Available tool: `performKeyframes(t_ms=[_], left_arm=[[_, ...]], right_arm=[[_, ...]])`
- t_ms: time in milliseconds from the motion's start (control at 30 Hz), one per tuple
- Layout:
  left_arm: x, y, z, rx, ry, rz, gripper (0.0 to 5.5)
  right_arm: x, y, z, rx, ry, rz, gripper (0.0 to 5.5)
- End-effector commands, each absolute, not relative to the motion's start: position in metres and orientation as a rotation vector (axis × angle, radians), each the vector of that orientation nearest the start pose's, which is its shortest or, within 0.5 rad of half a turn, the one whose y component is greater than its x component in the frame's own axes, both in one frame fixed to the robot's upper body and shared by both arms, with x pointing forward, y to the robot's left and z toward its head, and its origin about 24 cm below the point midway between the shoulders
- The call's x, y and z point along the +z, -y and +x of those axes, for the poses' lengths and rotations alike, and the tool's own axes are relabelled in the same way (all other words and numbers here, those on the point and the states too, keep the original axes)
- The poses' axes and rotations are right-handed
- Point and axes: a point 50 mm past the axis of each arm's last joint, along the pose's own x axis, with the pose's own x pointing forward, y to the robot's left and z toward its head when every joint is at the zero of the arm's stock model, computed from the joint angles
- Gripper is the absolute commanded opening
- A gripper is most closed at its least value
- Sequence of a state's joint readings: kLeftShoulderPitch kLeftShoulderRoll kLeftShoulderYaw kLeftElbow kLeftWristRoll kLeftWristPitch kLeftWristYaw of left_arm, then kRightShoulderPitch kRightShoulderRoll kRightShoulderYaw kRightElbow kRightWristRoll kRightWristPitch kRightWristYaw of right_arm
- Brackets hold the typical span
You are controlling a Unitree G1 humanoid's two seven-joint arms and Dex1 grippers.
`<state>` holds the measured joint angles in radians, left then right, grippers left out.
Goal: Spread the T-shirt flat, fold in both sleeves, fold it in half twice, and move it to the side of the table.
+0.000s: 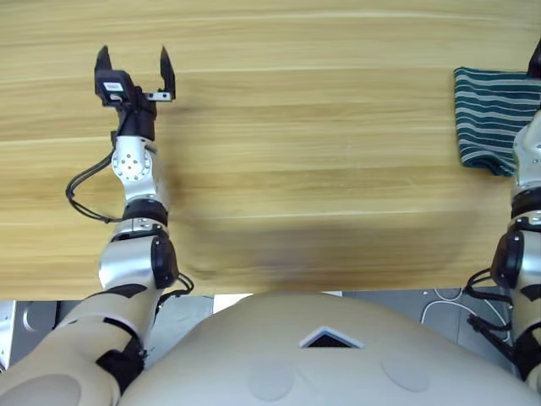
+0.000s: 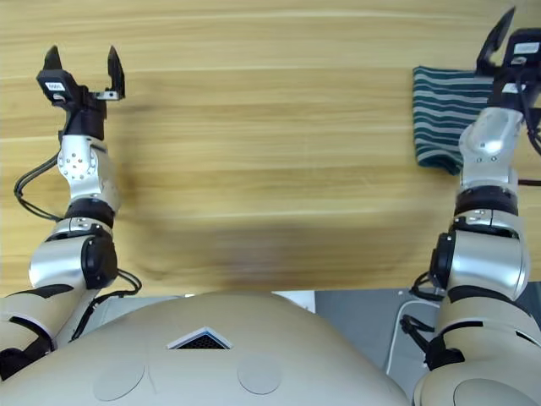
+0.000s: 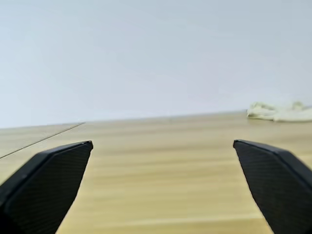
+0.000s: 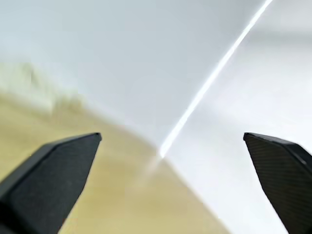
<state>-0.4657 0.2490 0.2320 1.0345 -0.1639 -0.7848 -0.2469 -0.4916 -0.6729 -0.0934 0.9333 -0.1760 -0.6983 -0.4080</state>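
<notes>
1. The folded, striped T-shirt (image 2: 439,118) lies at the right side of the table (image 1: 296,127), with its stripes running left to right.
2. Our right arm covers its right part, so we cannot tell its long axis.
3. The right gripper (image 4: 171,137), fingers spread, hangs by the T-shirt's far right corner.
4. The left gripper (image 1: 133,55), fingers wide apart, is over the table's far left.

We see a light wooden table (image 1: 321,169) whose grain runs from left to right. On its right side lies the T-shirt (image 1: 490,118), dark green with thin pale stripes, folded into a compact rectangle and flat on the wood. Towards the far edge of the table we make out a pale, crumpled cloth (image 3: 280,111), well apart from the T-shirt.
</notes>
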Motion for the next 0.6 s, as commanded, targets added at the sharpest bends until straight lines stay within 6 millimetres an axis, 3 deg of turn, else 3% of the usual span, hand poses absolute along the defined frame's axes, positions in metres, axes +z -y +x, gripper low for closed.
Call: performKeyframes(t_ms=[33,133,200,300,367,500,600], left_arm=[[0.019,-0.229,0.316,0.085,0.136,-0.052,5.37],[-0.001,-0.229,0.319,0.163,-0.049,-0.124,5.37],[-0.008,-0.227,0.318,0.183,-0.131,-0.092,5.37],[-0.021,-0.223,0.313,0.197,-0.221,-0.087,5.37],[-0.026,-0.221,0.31,0.194,-0.243,-0.076,5.37],[-0.02,-0.221,0.316,0.18,-0.228,-0.088,5.37],[-0.018,-0.223,0.318,0.178,-0.245,-0.041,5.37]], right_arm=[[0.133,0.28,0.31,-0.303,0.611,-0.576,5.4],[0.112,0.224,0.326,-0.083,0.576,-0.441,5.4],[0.096,0.202,0.335,0.015,0.496,-0.299,5.4],[0.068,0.206,0.347,0.05,0.299,0.154,5.4],[0.048,0.203,0.346,0.095,0.207,0.312,5.4],[0.015,0.199,0.337,0.073,0.017,0.283,5.4],[0.001,0.192,0.331,0.053,-0.088,0.046,5.4]])
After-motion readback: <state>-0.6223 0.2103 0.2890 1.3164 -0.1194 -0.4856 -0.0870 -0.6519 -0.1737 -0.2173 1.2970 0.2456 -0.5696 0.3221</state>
